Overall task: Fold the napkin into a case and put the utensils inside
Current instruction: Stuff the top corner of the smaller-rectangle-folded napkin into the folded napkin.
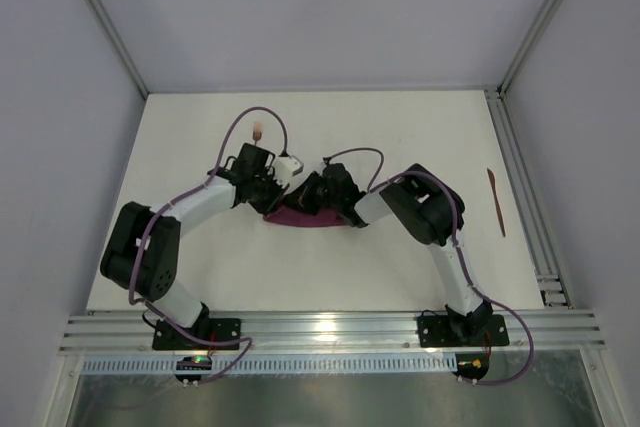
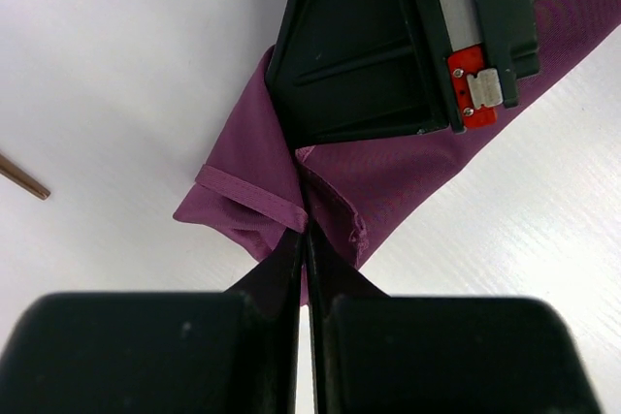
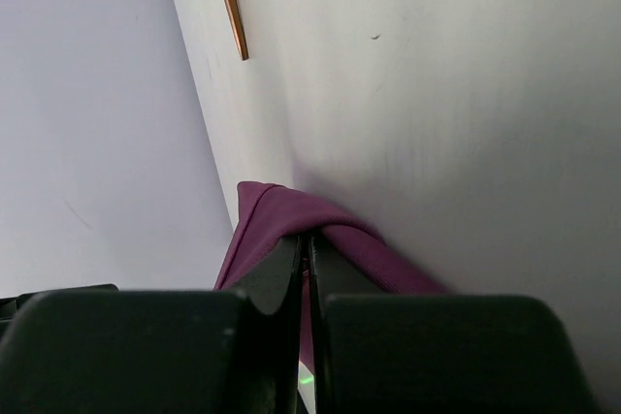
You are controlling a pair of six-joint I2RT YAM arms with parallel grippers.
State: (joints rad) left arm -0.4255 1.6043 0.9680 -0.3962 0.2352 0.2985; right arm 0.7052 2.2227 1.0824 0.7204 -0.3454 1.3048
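When read from the near edge inward, shows both arms bent toward the middle of the table (image 1: 350, 267), meeting over the napkin (image 1: 305, 215). At the left gripper (image 2: 308, 235): pressed fully together on a hemmed corner of the cloth, a small ridge pinched up at the tips. At the right gripper (image 3: 309, 244): likewise clamped, no gap, with a rounded fold of the purple fabric caught between the tips. Facing each other closely, nearly touching, cloth bunched between and beneath. Lies as a long folded strip, bunched at the gripped end, not flat, not yet the narrow case.

Judged as mid-fold at best: no pocket formed, but fairly clean long edges to be seen.

Further out, well apart from the cloth on the right side: a slim copper-brown utensil (image 1: 497, 202), bare on the tabletop. Farthest back, just beyond the left arm: the fork (image 1: 258, 132), pale at its head. Neither inside anything, neither touched.

Left to do, by the look of it: flatten and finish the folds, form the pocket, then fetch both utensils and slip them in.
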